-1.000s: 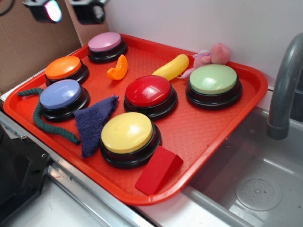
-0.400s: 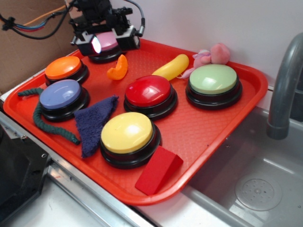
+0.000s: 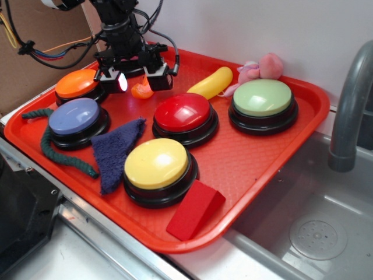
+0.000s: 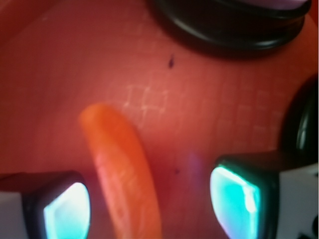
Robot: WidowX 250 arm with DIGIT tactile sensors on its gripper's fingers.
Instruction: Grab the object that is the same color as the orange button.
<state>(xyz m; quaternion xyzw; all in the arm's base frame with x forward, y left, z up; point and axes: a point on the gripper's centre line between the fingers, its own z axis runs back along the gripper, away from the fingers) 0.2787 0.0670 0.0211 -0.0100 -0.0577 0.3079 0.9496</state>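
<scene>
Hovering low over a red tray, the robot's hand brackets a small orange wedge.

From the wrist camera, the hand is open: its two fingertips sit well apart with the wedge lying on the tray between them, closer to the left one, and not clamped. The wedge lies near the tray's back left, between the orange button and the red button. Also on the tray are a blue button, a yellow button, a green button, a blue cloth, a green cord, a red block and a yellow banana toy. A pink toy sits at the tray's back edge, and a sink lies to the right.
</scene>
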